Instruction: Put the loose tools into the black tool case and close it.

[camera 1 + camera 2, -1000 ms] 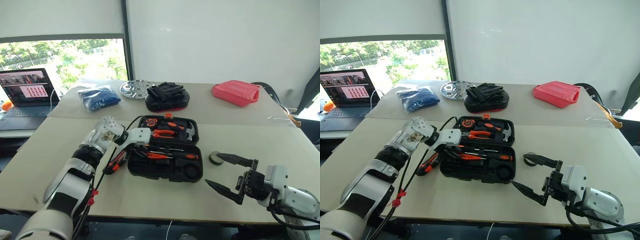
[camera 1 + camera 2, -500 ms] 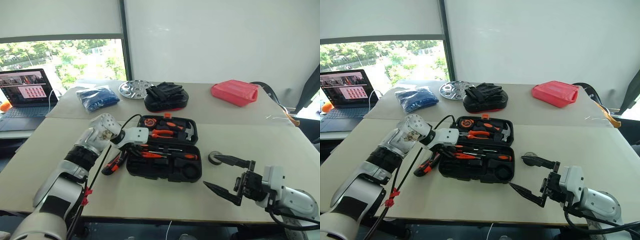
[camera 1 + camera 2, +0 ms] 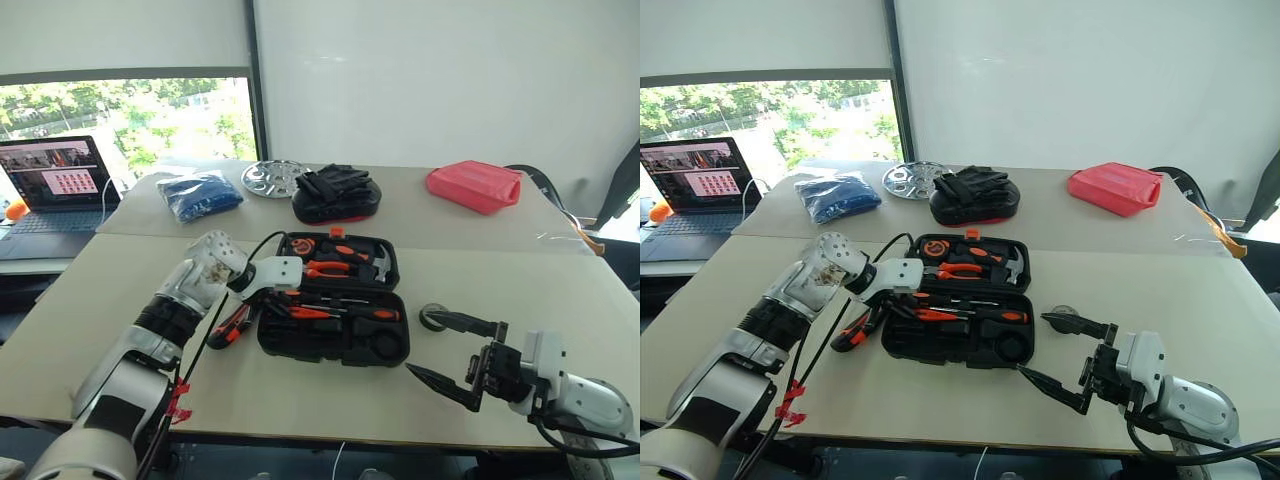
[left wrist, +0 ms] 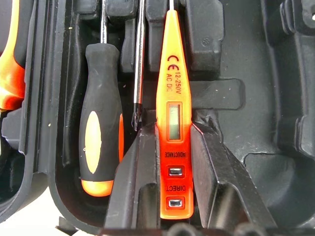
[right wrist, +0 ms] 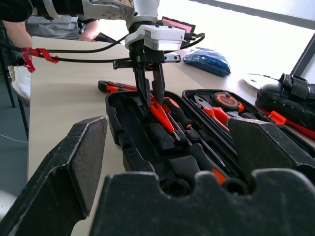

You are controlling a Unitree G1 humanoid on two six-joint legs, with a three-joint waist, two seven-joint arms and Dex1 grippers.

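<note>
Slim orange tester pen (image 4: 173, 118): in my left claw (image 4: 173, 162), clenched on it, over its slot in the open black plastic tool case (image 3: 333, 340) | black tape roll (image 3: 431, 316): loose on desk (image 3: 520, 290) beside released right claw (image 3: 450, 350), handy for the next pick.

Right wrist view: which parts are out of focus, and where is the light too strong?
Right wrist view: the right gripper near the lens is blurred, the black tool case and left gripper sharper; the window behind is overexposed. Left wrist view: the tester pen is sharp and evenly lit.
</note>
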